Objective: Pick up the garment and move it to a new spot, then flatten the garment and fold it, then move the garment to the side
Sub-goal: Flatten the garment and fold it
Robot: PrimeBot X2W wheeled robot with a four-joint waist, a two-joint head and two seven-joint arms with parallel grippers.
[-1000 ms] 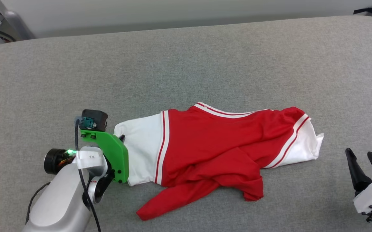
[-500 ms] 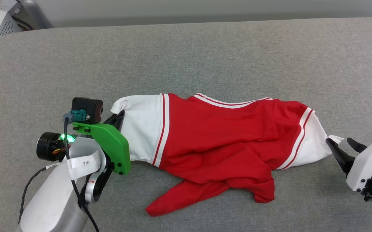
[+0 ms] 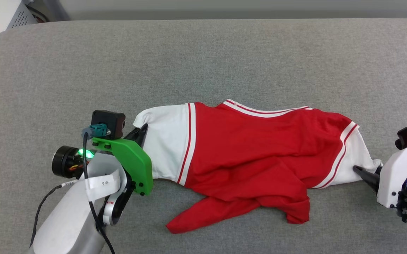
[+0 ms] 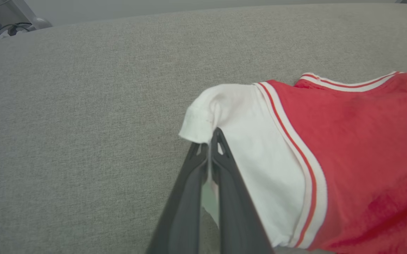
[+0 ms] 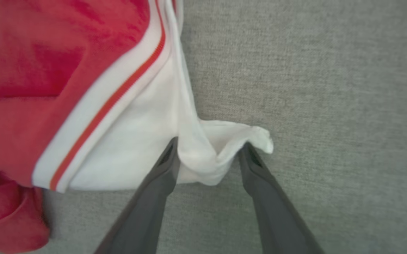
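A red T-shirt (image 3: 252, 158) lies stretched on a grey padded surface (image 3: 203, 53), its long axis running from one gripper to the other. The left gripper (image 4: 212, 141) is pinched tight on the cuff of the white sleeve (image 4: 245, 141) at its tips. The right gripper (image 5: 210, 144) — fingers apart — straddles the opposite sleeve's tip (image 5: 224, 141), apparently touching cloth, not yet clamped.

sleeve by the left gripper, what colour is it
White sleeve, with red-and-white striped trim at the seam; left wrist view shows it best.
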